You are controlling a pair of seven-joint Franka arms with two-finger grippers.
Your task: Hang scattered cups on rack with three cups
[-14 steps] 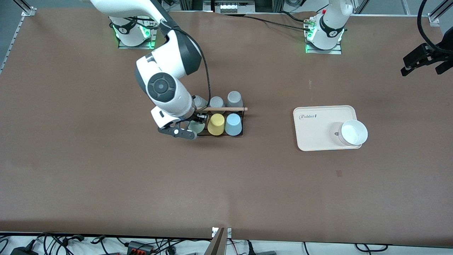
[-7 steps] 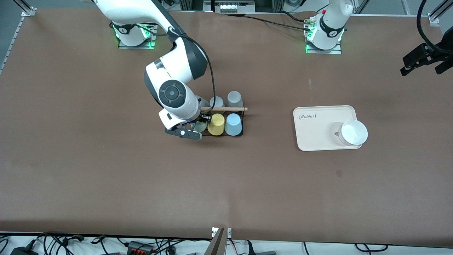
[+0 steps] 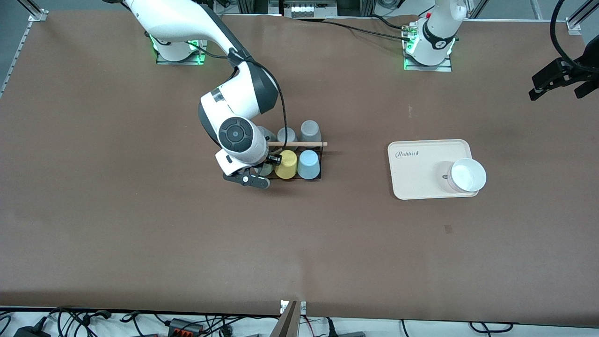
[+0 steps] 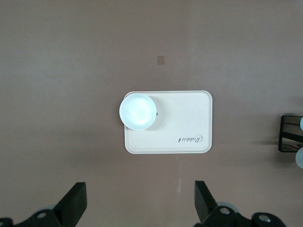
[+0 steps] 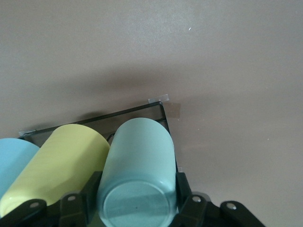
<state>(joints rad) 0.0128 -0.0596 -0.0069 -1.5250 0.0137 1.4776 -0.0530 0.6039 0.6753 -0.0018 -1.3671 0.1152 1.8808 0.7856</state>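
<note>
Right end effector point(image 5: 137, 208) pinching the mint cup point(image 5: 138, 175), apparently seated on the rack point(image 3: 320, 161) beside the yellow cup point(image 3: 286, 164); next, release and lift clear; left end effector point(image 4: 137, 208) spread, waiting above the worktop point(image 3: 140, 234).

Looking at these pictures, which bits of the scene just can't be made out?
- Front view: the right arm covers most of the mint cup and one grey cup.
- Right wrist view: the picture's edge cuts off the blue cup.
- Left wrist view: the edge crops the rack.
</note>
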